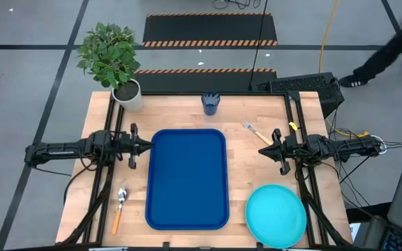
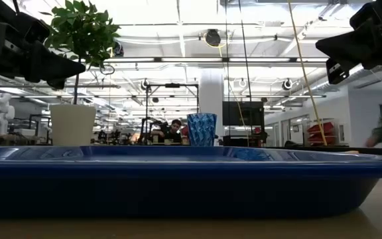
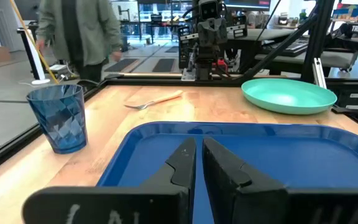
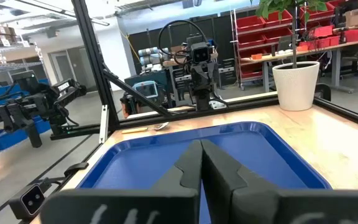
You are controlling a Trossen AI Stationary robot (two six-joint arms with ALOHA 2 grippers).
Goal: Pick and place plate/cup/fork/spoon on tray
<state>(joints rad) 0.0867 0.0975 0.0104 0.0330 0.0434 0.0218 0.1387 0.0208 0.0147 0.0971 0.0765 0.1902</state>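
The table [image 1: 187,111] is pale wood, standing on a grey floor with black-and-orange striped mats beyond its far edge. A white plant pot [image 1: 128,94] sits at the far left corner. The dark blue tray [image 1: 187,178] lies empty at centre. The faceted blue cup [image 1: 211,103] stands upright past its far edge. The fork [image 1: 255,132] lies right of the tray; the turquoise plate [image 1: 276,215] rests at the near right; the orange-handled spoon [image 1: 119,207] lies near left. The left gripper [image 1: 147,146] and right gripper [image 1: 262,150] hover at the tray's sides, fingers together, holding nothing.
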